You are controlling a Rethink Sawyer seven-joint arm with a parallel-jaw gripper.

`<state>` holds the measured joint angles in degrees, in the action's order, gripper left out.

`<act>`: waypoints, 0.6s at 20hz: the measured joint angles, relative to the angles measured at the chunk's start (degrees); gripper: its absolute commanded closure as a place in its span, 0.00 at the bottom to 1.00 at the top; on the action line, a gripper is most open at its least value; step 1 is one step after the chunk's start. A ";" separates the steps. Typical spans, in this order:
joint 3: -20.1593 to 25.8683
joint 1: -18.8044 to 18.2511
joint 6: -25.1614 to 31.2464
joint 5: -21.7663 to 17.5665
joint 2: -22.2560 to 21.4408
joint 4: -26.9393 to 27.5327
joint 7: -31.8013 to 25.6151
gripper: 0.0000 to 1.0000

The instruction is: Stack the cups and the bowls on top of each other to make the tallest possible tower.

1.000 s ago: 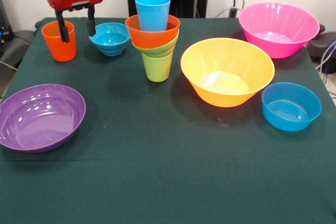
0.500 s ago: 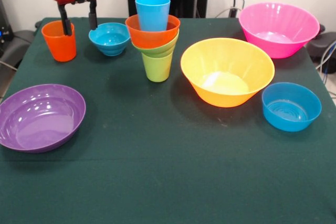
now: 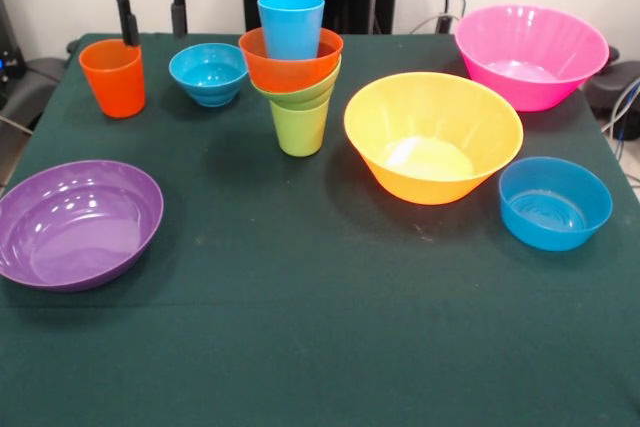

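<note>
The tower (image 3: 296,67) stands at the back middle of the table: a lime green cup (image 3: 299,128) at the bottom, a small green bowl (image 3: 303,94), an orange bowl (image 3: 290,60), and a light blue cup (image 3: 291,25) on top. An orange cup (image 3: 113,77) stands alone at the back left, with a small blue bowl (image 3: 208,73) beside it. My gripper (image 3: 152,17) hangs open and empty above the gap between these two, its left finger over the orange cup's rim.
A purple bowl (image 3: 75,222) lies at the front left. A yellow-orange bowl (image 3: 432,135) sits right of the tower, a pink bowl (image 3: 530,55) at the back right, and a medium blue bowl (image 3: 554,203) at the right.
My gripper has risen straight up from beside the orange cup, still open and empty. Cups and bowls have not moved.
</note>
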<state>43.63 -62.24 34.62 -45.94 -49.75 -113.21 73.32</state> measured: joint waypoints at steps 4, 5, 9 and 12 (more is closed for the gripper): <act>0.32 -0.89 0.00 0.38 -1.35 -1.36 0.00 0.00; 0.45 -1.21 0.00 0.52 -1.68 -1.75 0.00 0.00; 1.10 -2.60 0.00 1.42 -3.14 -3.42 0.00 0.00; 1.60 -3.41 0.00 2.24 -4.14 -4.51 0.00 0.00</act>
<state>45.23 -65.65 34.62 -43.70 -53.89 -117.72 73.32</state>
